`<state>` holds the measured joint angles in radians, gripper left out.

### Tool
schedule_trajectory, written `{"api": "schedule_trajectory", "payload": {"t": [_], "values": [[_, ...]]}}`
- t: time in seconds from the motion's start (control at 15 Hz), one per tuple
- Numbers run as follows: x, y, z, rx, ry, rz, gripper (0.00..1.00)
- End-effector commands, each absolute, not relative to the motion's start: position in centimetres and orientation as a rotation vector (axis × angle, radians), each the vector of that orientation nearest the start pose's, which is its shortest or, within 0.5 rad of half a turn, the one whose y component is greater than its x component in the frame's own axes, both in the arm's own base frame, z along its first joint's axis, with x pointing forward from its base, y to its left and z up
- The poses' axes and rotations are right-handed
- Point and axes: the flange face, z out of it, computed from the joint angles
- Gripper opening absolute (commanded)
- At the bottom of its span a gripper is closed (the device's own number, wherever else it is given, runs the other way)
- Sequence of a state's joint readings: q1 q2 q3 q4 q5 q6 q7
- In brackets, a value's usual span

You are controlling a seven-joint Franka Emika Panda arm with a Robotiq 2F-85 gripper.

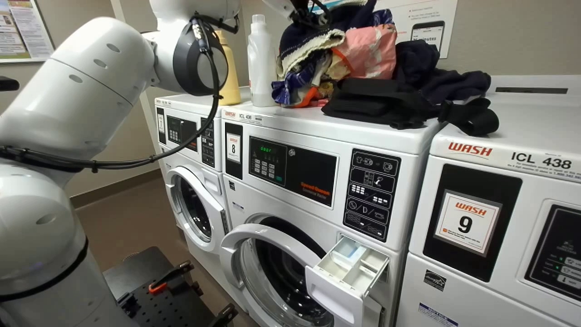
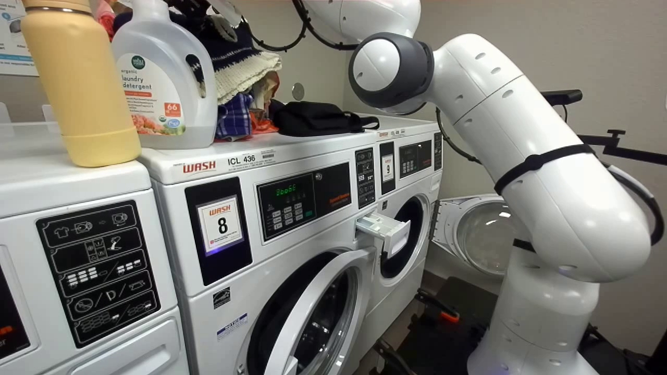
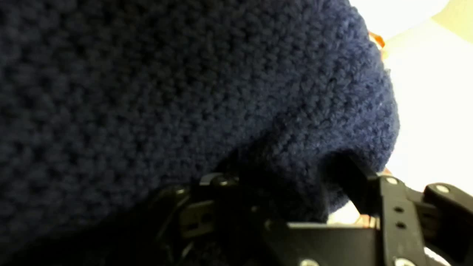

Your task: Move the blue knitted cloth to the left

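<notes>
Before a grey wall (image 1: 522, 36), a white washer (image 1: 299, 121) is bearing a clothes pile (image 1: 370, 52); the blue knitted cloth (image 3: 177, 92) is draping over it, right of a detergent bottle (image 1: 259, 63). The gripper (image 3: 290, 162) is straddling a fold; whether it is pinching is unclear.

In both exterior views, white front-loading washers (image 1: 281, 200) stand in a row before grey-beige walls (image 1: 513, 36). In an exterior view, a framed notice (image 1: 32, 32) hangs at the upper left and a printed poster (image 1: 426, 13) at the upper right, while brown floor (image 1: 136, 213) and a dark baseboard (image 1: 118, 188) show left of centre. Glare (image 3: 436, 122) whitens the wrist view's right side.
</notes>
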<state>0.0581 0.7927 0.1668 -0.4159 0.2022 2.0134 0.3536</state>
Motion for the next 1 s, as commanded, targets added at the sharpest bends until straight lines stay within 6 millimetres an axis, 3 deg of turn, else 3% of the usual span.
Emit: {"api": "schedule_trajectory", "payload": {"t": [0.0, 0.47, 0.93], "values": [[72.5, 9.7, 73.2, -2.445, 0.275, -0.929, 0.99], [66.8, 8.9, 81.0, -2.453, 0.255, -0.994, 1.00], [60.3, 6.7, 85.3, -2.678, 0.297, -0.923, 1.00]]}}
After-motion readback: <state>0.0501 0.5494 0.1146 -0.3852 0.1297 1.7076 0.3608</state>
